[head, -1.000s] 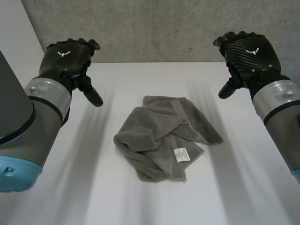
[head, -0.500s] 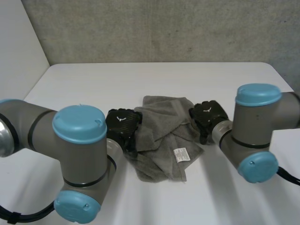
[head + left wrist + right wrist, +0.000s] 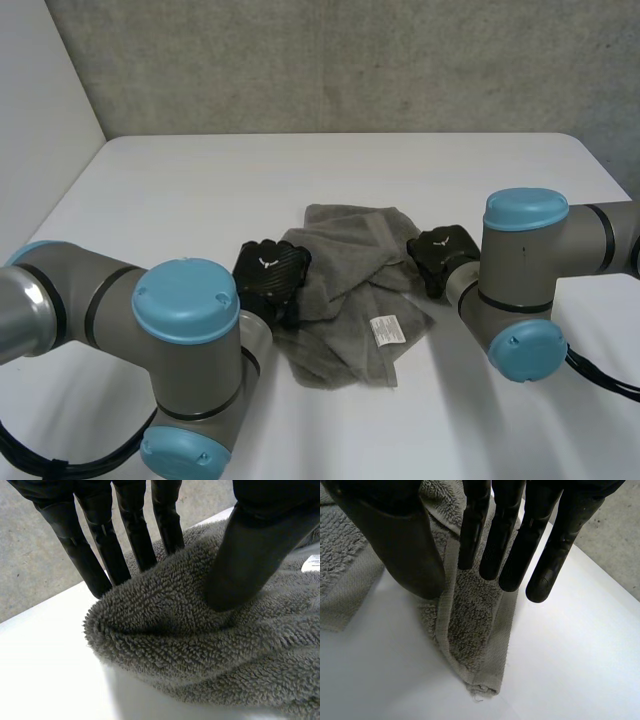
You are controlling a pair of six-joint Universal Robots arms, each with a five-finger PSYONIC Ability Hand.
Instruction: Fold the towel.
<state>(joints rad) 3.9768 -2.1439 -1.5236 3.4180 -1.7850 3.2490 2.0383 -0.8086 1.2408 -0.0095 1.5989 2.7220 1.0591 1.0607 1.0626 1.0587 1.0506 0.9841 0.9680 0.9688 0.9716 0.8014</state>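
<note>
**Both hands set down at the towel's sides, the left closing on it**

The grey towel lies crumpled in the middle of the white table, just right of the frame's centre in the head view. Its white label faces up on the lower flap. The left hand sits at the towel's left edge and the right hand at its right edge, each with its back up. Both arms bend in from the left and right edges of the frame.

In the left wrist view the fingers stand straight, their tips down behind a rounded bulge of towel. The thumb presses onto the bulge from the other side. The hand is closing on the towel.

In the right wrist view the fingers are straight and parted over a narrow folded corner of the towel, with the thumb above the hem beside it. This hand is spread and holds nothing. Whether its tips touch the cloth cannot be told.
</note>
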